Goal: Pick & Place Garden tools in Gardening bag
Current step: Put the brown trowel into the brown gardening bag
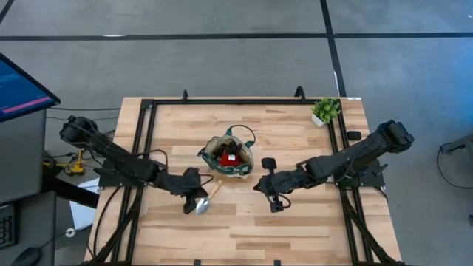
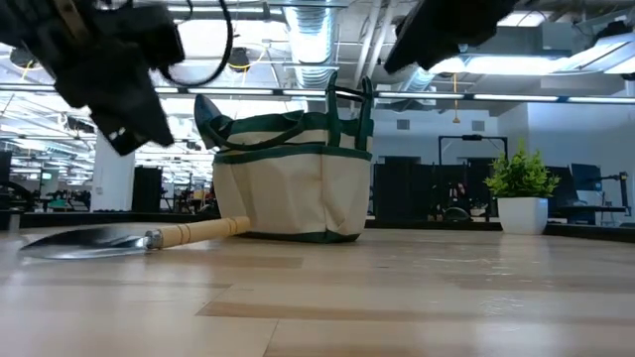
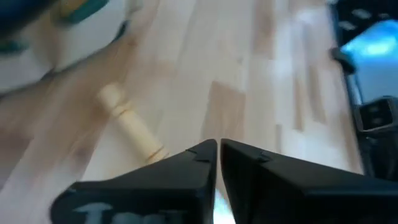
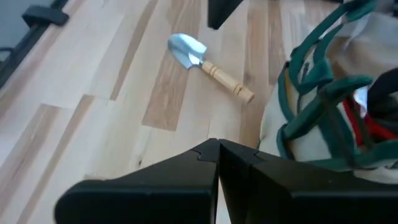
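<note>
Above the trowel (image 1: 201, 202), the left gripper (image 1: 194, 196) is held with its jaws pressed together, nothing between them; in the left wrist view the two dark fingertips (image 3: 205, 155) meet edge to edge over bare wood, with the trowel's pale wooden handle lying just beyond them. The trowel is seen flat on the worktop (image 1: 295, 222), silver blade pointing away from the gardening bag (image 1: 230, 155) and handle end resting close to the bag's base. The bag stands upright near the middle of the worktop, cream with green trim, and red and black tools are already visible inside its mouth. The right gripper (image 1: 272, 193) is held beside the bag on the other side, jaws likewise clenched and empty, apparently waiting. A small potted plant (image 1: 325, 111) sits at a far corner, apart from the work. The step in hand is judged to be the pickup of the trowel, seemingly the last tool left out. For the next move, the left jaws would need to be parted, lowered astride the handle, and clamped before the trowel is lifted over the bag's rim.
</note>
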Controlling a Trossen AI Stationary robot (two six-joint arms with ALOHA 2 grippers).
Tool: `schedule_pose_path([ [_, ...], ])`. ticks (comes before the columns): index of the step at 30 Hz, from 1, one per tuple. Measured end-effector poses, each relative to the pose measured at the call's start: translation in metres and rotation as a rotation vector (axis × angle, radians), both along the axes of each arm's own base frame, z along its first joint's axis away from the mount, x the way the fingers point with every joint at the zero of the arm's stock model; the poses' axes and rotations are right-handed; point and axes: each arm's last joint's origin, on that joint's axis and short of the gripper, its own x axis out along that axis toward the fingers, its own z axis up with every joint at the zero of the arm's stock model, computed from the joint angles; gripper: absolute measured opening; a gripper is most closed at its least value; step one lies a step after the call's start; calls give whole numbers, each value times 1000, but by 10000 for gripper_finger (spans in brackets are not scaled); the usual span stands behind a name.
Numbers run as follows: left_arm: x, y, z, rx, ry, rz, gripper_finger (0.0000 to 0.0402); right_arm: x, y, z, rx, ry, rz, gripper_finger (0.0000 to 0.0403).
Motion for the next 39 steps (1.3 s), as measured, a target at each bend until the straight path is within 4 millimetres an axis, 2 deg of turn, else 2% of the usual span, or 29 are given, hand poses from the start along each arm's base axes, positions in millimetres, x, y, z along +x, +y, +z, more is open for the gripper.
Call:
schedule_pose_path([
  [8, 14, 20, -22, -116, 97, 233, 75, -2, 9, -3, -5, 8, 27, 0],
  [16, 19, 25, -38, -286, 226, 210, 145, -5, 15, -4, -11, 18, 47, 0],
  [20, 19, 22, -40, -303, 245, 205, 155, -5, 15, -4, -18, 17, 52, 0],
  [26, 18, 18, -37, -292, 217, 201, 130, -4, 12, -4, -18, 15, 45, 0],
  [30, 21, 13, -31, -288, 192, 217, 94, -4, 12, -3, -17, 12, 44, 0],
  [36, 35, -2, -6, -254, 128, 106, 16, -5, 14, -4, -38, 16, 68, 0],
  [39, 42, -9, 8, -226, 113, 80, 4, -7, 19, -4, -75, 18, 114, 0],
])
